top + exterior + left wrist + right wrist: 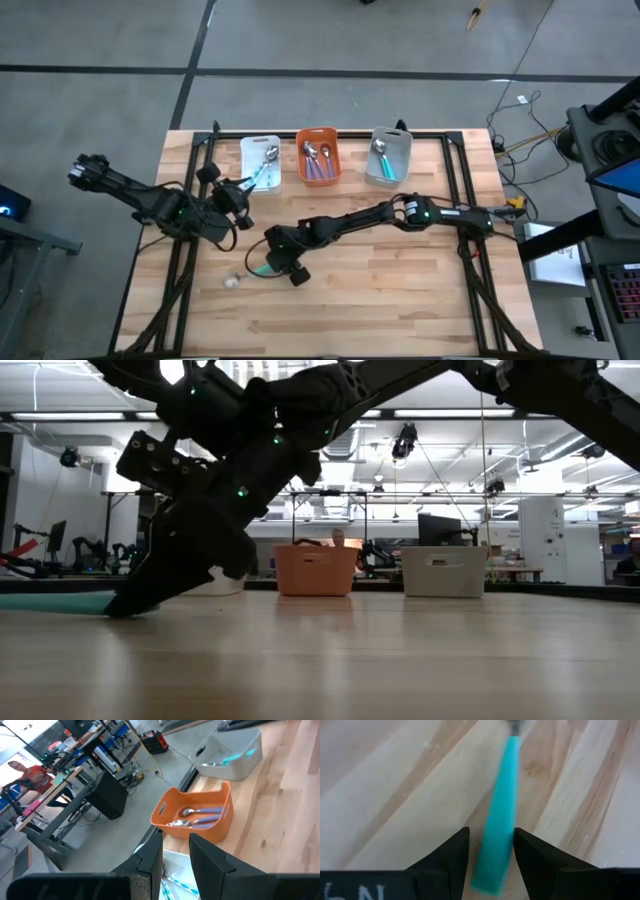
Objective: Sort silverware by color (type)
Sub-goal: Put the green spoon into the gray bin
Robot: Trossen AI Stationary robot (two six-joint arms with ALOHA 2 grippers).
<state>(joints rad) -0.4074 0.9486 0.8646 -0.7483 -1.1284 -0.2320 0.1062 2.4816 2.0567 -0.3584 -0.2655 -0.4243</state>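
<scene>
A teal-handled spoon (pixel 258 270) lies flat on the wooden table, its metal bowl (pixel 232 282) toward the near-left. My right gripper (pixel 491 834) is down at the table, open, with one finger on each side of the teal handle (pixel 500 810) near its free end. The low view shows the handle (pixel 50 602) level on the table beside the fingertips (pixel 125 600). My left gripper (pixel 175 840) is open and empty, high above the near-left corner of the white bin (pixel 260 160). That bin holds a light-blue-handled spoon (pixel 264 172). My right gripper straddles the free end of the teal handle (pixel 492 870), coming down at a slant with the fingers running along it. The spoon stays flat on the table. I cannot tell whether the fingers touch the handle.
Three bins stand in a row at the table's far edge. The white one is on the left. The orange bin (pixel 318 157) in the middle holds purple-handled spoons (pixel 202 817). The grey bin (pixel 390 155) on the right holds a teal spoon. Bare wood lies to the near and right sides.
</scene>
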